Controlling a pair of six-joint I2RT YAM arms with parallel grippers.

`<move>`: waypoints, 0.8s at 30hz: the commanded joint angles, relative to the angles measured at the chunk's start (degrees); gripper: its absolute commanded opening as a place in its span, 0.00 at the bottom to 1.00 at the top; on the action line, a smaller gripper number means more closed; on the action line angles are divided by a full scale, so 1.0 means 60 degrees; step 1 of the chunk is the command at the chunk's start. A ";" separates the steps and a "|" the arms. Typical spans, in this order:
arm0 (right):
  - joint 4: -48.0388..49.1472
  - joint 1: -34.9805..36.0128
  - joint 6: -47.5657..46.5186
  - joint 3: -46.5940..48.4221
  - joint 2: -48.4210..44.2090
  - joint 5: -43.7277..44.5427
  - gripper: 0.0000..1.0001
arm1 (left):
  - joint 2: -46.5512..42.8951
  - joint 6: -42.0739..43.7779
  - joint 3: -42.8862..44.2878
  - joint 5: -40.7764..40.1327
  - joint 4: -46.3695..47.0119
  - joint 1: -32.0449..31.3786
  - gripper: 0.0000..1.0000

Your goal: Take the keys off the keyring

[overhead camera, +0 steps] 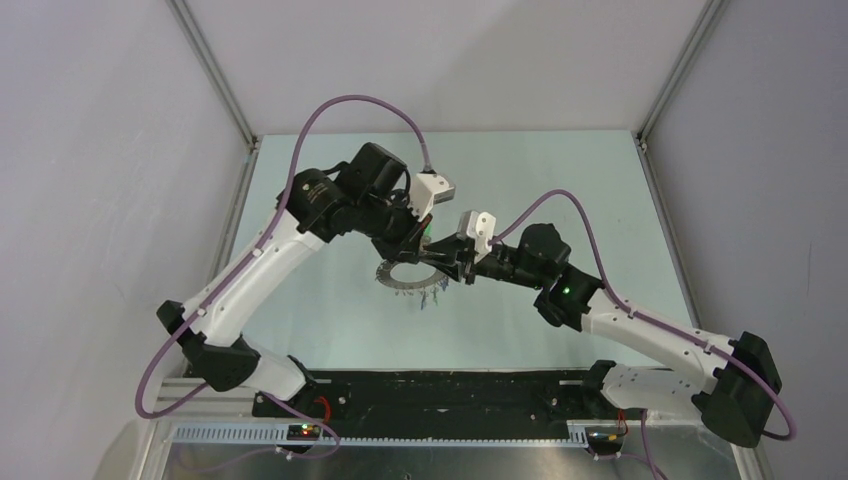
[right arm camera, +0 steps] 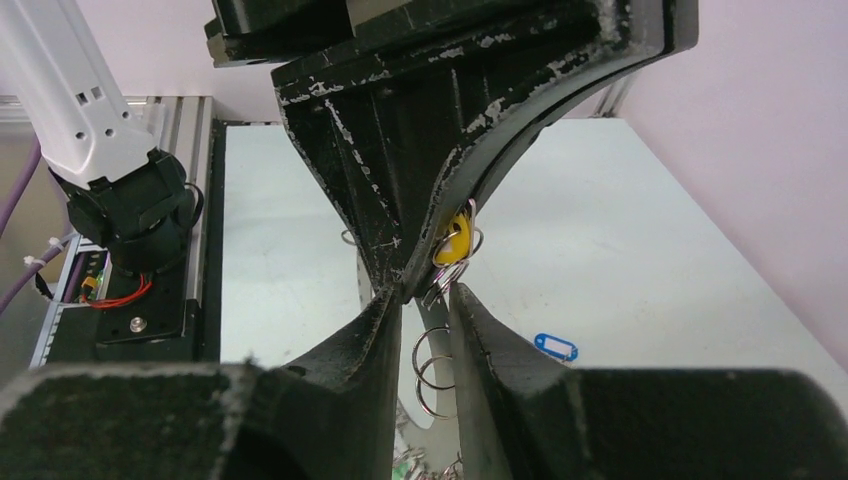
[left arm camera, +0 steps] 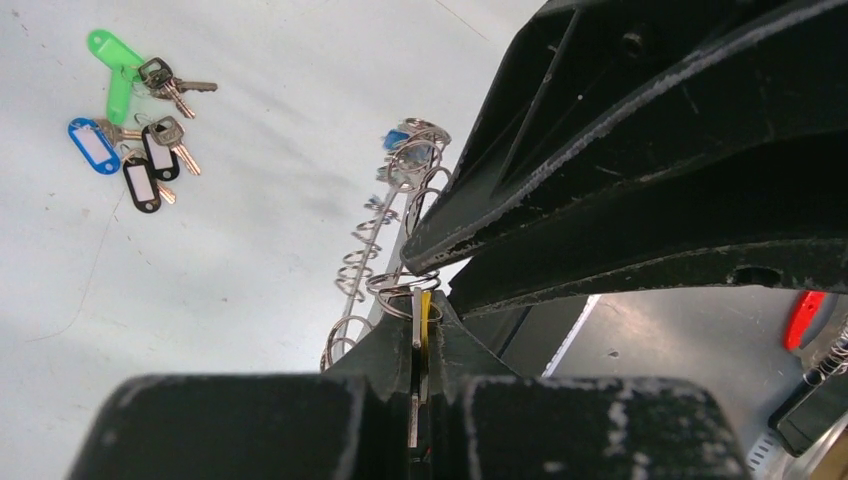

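The keyring (overhead camera: 400, 276), a flat grey ring fringed with small split rings, hangs tilted above the table between both grippers; it shows edge-on in the left wrist view (left arm camera: 372, 250). My left gripper (left arm camera: 420, 305) is shut on a key with a yellow tag (right arm camera: 455, 240) that is still hooked to the ring. My right gripper (right arm camera: 425, 295) is still slightly open around the keyring's rim (right arm camera: 432, 350) right beside it. Loose keys with green (left arm camera: 116, 72), blue (left arm camera: 92, 146) and black (left arm camera: 142, 183) tags lie on the table.
Another blue-tagged key (right arm camera: 556, 347) lies alone on the pale table. A small cluster of keys (overhead camera: 435, 297) shows by the ring's near edge. The two grippers (overhead camera: 440, 258) meet tip to tip mid-table. The black base rail (overhead camera: 440, 390) runs along the near edge.
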 commanded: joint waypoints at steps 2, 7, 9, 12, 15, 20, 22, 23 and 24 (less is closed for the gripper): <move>0.0375 -0.0038 -0.0160 0.0032 0.0181 0.0476 0.25 | 0.0091 -0.0059 0.0486 0.1037 -0.0455 -0.0078 0.00; 0.0493 -0.0039 -0.0159 0.0032 0.0272 0.0583 0.23 | 0.0168 -0.0084 0.0395 0.1162 -0.0505 -0.0113 0.00; 0.0418 -0.0040 -0.0191 0.0024 0.0293 0.0729 0.23 | 0.0152 -0.0072 0.0406 0.1119 -0.0508 -0.0112 0.00; 0.0179 -0.0097 -0.0220 0.0031 0.0252 0.0857 0.26 | 0.0031 -0.0009 0.0366 0.0955 -0.0534 -0.0117 0.00; 0.0100 -0.0151 -0.0252 0.0032 0.0171 0.0836 0.27 | 0.0009 0.0043 0.0315 0.0793 -0.0537 -0.0101 0.00; -0.0056 -0.0155 -0.0259 0.0032 0.0054 0.0834 0.29 | 0.0088 0.0004 0.0436 0.0610 -0.0544 -0.0062 0.00; -0.0244 -0.0155 -0.0284 0.0021 -0.0087 0.0859 0.32 | 0.0098 -0.0028 0.0464 0.0486 -0.0548 0.0040 0.00; -0.0305 -0.0155 -0.0286 0.0026 -0.0119 0.0861 0.33 | 0.0102 -0.0049 0.0459 0.0470 -0.0541 0.0063 0.00; -0.0416 -0.0162 -0.0279 0.0023 -0.0173 0.0863 0.35 | 0.0098 -0.0059 0.0481 0.0443 -0.0540 0.0099 0.00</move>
